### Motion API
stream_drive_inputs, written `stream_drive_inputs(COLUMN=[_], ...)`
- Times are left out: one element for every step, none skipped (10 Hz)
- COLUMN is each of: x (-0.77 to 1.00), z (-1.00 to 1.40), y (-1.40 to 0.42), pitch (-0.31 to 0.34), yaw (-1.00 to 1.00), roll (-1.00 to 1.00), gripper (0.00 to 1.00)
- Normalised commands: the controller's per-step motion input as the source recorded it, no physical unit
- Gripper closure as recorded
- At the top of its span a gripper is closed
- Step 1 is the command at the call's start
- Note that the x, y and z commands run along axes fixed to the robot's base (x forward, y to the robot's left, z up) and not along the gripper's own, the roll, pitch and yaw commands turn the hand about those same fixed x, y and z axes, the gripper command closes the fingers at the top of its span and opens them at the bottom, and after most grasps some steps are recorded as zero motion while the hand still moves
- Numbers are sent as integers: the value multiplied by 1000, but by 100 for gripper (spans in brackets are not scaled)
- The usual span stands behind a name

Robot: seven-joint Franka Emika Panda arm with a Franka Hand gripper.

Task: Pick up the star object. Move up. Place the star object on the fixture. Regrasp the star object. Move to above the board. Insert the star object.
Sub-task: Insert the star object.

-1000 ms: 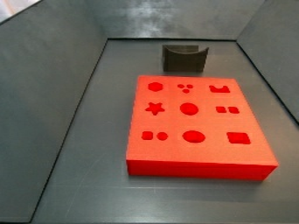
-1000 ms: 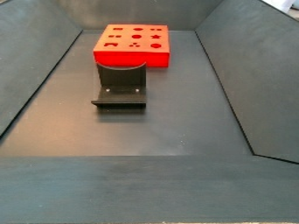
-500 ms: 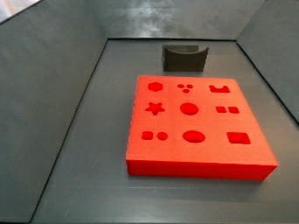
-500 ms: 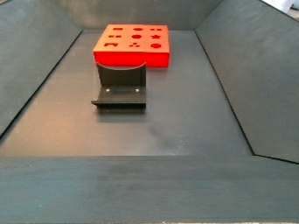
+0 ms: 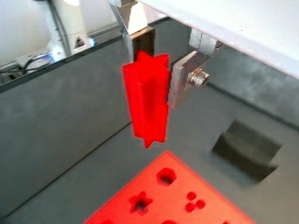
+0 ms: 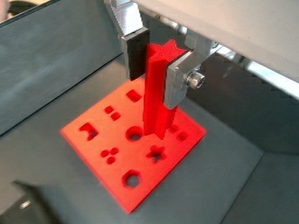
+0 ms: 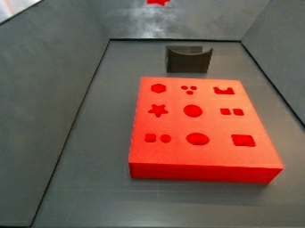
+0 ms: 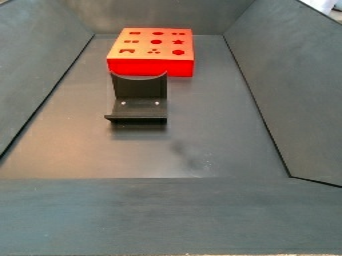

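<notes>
The gripper (image 5: 162,66) hangs high above the board (image 6: 135,149), and both wrist views show its two silver fingers (image 6: 173,80) closed on the upper part of the star object (image 5: 146,98), a slim red peg that points straight down with most of its length below the fingers. In a wrist view the peg's (image 6: 156,101) lower end lies over the holes near the middle of the board, well clear of the surface; in a wrist view the fixture (image 5: 246,149) sits on the dark floor beside the board's (image 5: 163,197) corner.

In a side view only a small red tip of the peg (image 7: 158,3) shows at the very top edge, above the fixture (image 7: 188,59); the gripper itself is out of that picture. The board (image 7: 197,127) lies flat on the grey floor (image 7: 71,169) with its star hole on the left side. In a side view the fixture (image 8: 138,98) stands just in front of the board (image 8: 151,50), touching nothing else
</notes>
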Motion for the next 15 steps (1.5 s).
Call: stream_drive_inputs(x=[0, -89, -60, -60, 0, 94, 43, 120, 197, 300, 397, 394, 326, 77, 0], z=[-17, -191, -449, -617, -711, -791, -763, -637, -566, -437, -466, -580, -697, -546, 0], y=[0, 26, 31, 17, 9, 6, 0, 0, -51, -3, 0, 0, 0, 0, -3], pitch=[0, -24, -69, -130, -174, -149, -164, -116, -87, -56, -44, -49, -81, -63, -10], yaw=[0, -129, -209, -283, -237, -180, -200, -206, -263, -434, -514, -463, -431, -360, 0], roll=[0, 0, -23, -50, -77, -67, -67, -49, 0, 0, 4, 67, 77, 66, 14], gripper=[100, 100, 100, 100, 100, 100, 100, 100, 100, 100, 100, 100, 100, 100, 100])
